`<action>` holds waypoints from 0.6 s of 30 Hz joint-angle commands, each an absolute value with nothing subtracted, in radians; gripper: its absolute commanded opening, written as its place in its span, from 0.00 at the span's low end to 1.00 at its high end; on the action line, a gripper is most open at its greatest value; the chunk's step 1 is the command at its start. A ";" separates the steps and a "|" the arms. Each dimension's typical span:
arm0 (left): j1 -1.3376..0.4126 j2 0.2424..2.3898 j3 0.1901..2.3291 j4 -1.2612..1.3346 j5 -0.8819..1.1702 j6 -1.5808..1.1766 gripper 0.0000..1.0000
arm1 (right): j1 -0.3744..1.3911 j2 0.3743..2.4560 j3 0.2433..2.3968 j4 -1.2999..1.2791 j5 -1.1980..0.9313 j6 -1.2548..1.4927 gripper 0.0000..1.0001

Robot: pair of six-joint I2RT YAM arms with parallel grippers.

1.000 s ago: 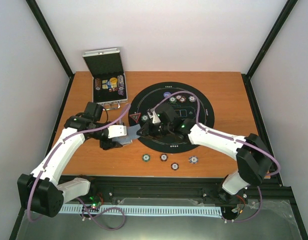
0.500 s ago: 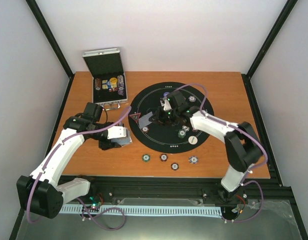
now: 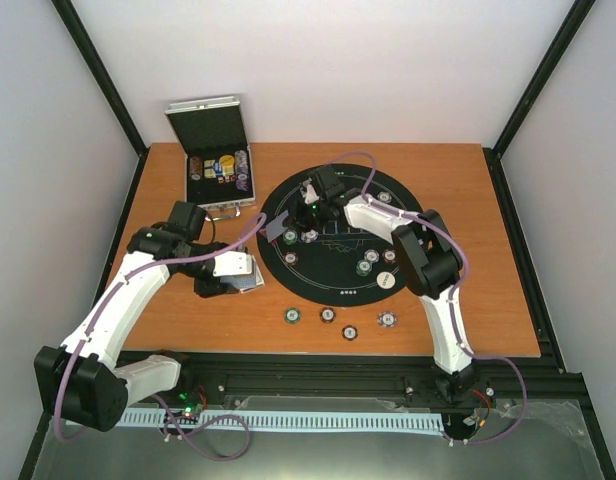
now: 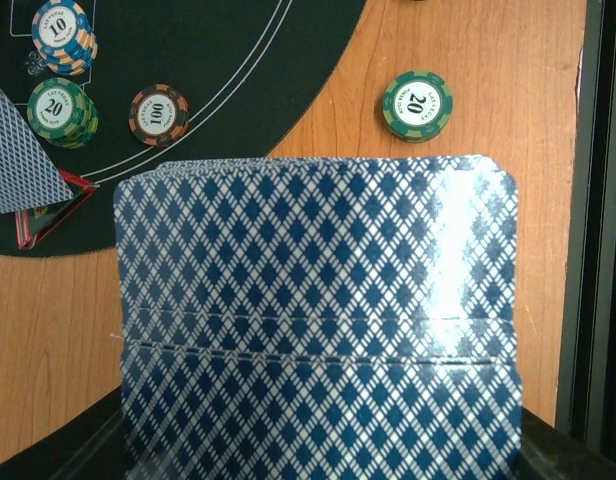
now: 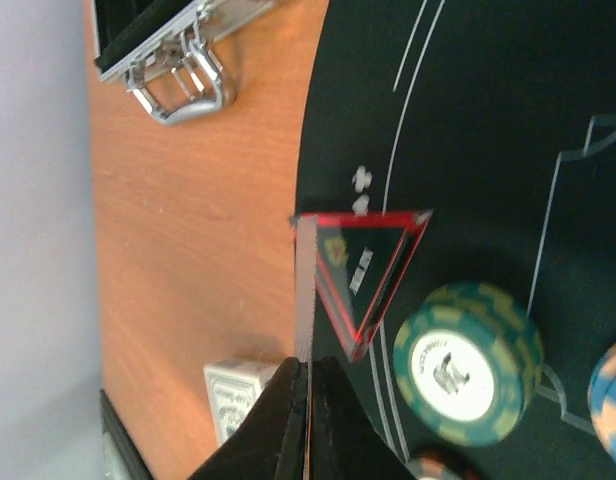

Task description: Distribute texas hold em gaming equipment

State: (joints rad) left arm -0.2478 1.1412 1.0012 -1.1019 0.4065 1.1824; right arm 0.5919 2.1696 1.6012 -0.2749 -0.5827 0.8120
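Your deck of playing cards sits in the left gripper, whose jaws are clamped on it. The blue diamond backs are slightly fanned and held over the wooden table, just off the left edge of the black round mat. Your right gripper is pinched closed on a single card, which its wrist view shows edge-on. The card hangs tilted over the red triangle marker at the mat's left side. A green chip lies just beside that marker. You have four loose chips in a rough row on the wood near the arms. The silver case stands open at the far left.
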 commanded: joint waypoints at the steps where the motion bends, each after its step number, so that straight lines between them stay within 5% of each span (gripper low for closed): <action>1: -0.245 1.147 1.046 -1.136 0.405 1.217 0.01 | 0.583 2.238 1.742 -0.429 -0.504 0.736 0.10; 5: -0.245 1.146 1.047 -1.140 0.398 1.225 0.01 | 0.583 2.206 1.754 -0.473 -0.454 0.705 0.46; 11: -0.245 1.155 1.055 -1.141 0.407 1.222 0.01 | 0.582 1.980 1.541 -0.324 -0.506 0.780 0.60; 18: -0.245 1.180 1.096 -1.152 0.432 1.198 0.01 | 0.648 1.652 1.048 0.168 -0.635 1.034 0.73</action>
State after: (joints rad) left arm -0.2478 1.1694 1.0344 -1.1286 0.3931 1.1976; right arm 0.6003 1.7779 1.2400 -0.1513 -0.5510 0.8707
